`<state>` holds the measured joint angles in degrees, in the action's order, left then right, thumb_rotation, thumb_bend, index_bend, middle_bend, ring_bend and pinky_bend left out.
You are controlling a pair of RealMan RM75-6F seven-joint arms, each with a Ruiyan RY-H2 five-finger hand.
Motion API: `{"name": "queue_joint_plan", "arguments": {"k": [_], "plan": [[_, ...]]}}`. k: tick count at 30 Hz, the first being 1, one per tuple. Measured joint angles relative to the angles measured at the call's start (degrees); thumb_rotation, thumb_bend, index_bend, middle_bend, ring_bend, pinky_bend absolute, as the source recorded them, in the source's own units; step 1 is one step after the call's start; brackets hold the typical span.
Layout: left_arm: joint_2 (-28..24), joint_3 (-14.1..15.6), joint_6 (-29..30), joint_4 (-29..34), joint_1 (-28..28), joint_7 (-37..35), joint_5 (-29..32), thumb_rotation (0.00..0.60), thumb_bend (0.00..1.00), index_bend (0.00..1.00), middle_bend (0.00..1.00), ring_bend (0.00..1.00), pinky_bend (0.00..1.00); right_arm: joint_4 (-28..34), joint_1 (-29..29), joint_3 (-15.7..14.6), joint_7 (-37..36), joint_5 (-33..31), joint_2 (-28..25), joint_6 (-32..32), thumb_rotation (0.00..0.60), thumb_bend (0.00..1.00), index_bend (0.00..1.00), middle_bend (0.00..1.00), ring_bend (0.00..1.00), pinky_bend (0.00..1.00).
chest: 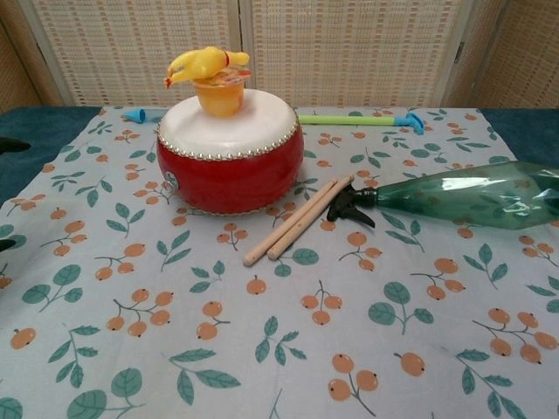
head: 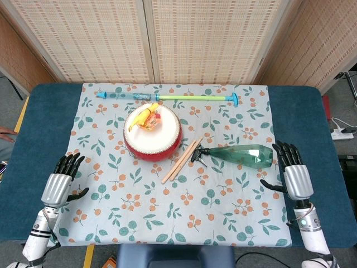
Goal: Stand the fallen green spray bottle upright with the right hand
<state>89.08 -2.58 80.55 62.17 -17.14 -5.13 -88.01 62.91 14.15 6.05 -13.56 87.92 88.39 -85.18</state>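
The green spray bottle [head: 241, 154] lies on its side on the patterned cloth, black nozzle pointing left toward the drumsticks, base toward the right. The chest view shows the bottle [chest: 472, 199] at the right edge. My right hand [head: 294, 173] is held above the table just right of the bottle's base, fingers spread, holding nothing, its fingertips [head: 283, 148] close to the base. My left hand [head: 60, 180] is held above the cloth's left edge, fingers apart and empty. Neither hand's body shows in the chest view.
A red drum [head: 152, 134] with a yellow toy [head: 146, 115] on top stands at the centre. Two wooden drumsticks [head: 182, 161] lie between drum and bottle nozzle. A long blue and green toy stick [head: 167, 97] lies along the cloth's far edge.
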Motion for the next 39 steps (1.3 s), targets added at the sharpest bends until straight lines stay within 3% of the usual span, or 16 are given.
{"name": "queue_joint_plan", "arguments": {"k": [13, 21, 26, 29, 39], "plan": [[-0.39, 0.06, 0.73, -0.68, 0.78, -1.46, 0.24, 0.600, 0.17, 0.00, 0.00, 0.00, 0.03, 0.96, 1.23, 0.35, 1.82, 0.29, 0.25, 0.88, 0.600, 0.00, 0.03, 0.03, 0.00, 0.00], [-0.35, 0.23, 0.04, -0.95, 0.87, -1.77, 0.42, 0.600, 0.17, 0.00, 0.00, 0.00, 0.03, 0.58, 4.69, 3.73, 0.39, -0.93, 0.45, 2.92, 0.600, 0.00, 0.11, 0.16, 0.00, 0.00], [-0.63, 0.19, 1.11, -0.25, 1.00, -1.86, 0.02, 0.600, 0.17, 0.00, 0.00, 0.00, 0.03, 6.15, 8.07, 5.90, 1.39, -2.91, -3.73, 9.25, 0.600, 0.00, 0.12, 0.19, 0.01, 0.04], [-0.91, 0.58, 0.84, 0.21, 1.05, -2.20, -0.31, 0.600, 0.17, 0.00, 0.00, 0.00, 0.03, 9.63, 10.47, 7.19, 4.92, -5.07, -5.85, 14.08, 0.600, 0.00, 0.14, 0.23, 0.05, 0.09], [-1.58, 0.96, 1.71, 0.65, 1.21, -3.99, -1.39, 0.600, 0.17, 0.00, 0.00, 0.00, 0.03, 14.40, 17.58, 9.56, 24.67, -15.29, -6.30, 24.85, 0.600, 0.00, 0.16, 0.26, 0.07, 0.09]]}}
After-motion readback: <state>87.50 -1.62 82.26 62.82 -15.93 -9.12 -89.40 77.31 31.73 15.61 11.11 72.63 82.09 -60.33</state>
